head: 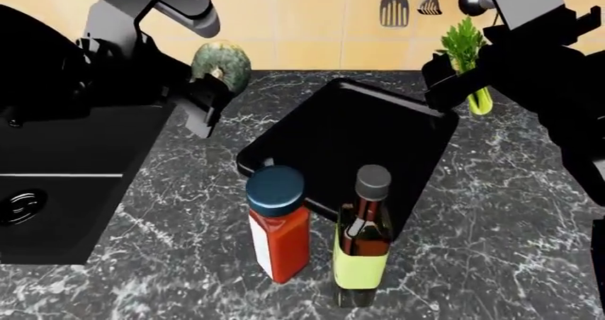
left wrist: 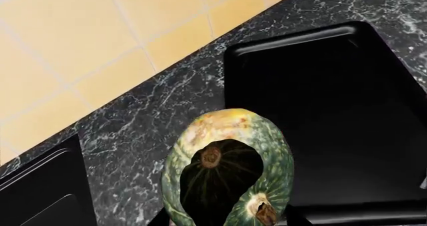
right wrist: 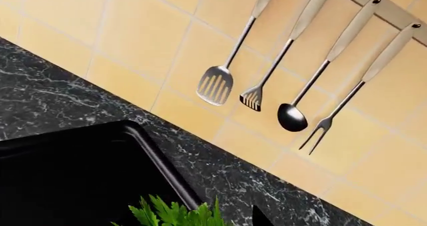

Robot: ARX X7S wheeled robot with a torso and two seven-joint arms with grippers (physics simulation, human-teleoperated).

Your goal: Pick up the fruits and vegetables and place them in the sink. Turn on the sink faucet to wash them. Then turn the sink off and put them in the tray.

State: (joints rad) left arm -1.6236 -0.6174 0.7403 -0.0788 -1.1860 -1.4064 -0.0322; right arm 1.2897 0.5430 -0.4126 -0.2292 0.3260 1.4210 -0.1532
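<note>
My left gripper (head: 210, 86) is shut on the dark-green squash (head: 220, 65) and holds it in the air between the sink (head: 66, 164) and the tray (head: 350, 146). In the left wrist view the squash (left wrist: 227, 168) fills the jaws, with the tray (left wrist: 320, 111) beyond it. My right gripper (head: 454, 76) is shut on the celery bunch (head: 468, 54), held above the tray's far right corner. The celery leaves (right wrist: 173, 215) show in the right wrist view over the tray's edge (right wrist: 153, 156). The faucet is out of view.
A red sauce bottle with a blue cap (head: 277, 224) and a yellow-green oil bottle (head: 364, 238) stand on the marble counter (head: 492, 235) in front of the tray. Metal utensils (right wrist: 267, 81) hang on the tiled wall behind.
</note>
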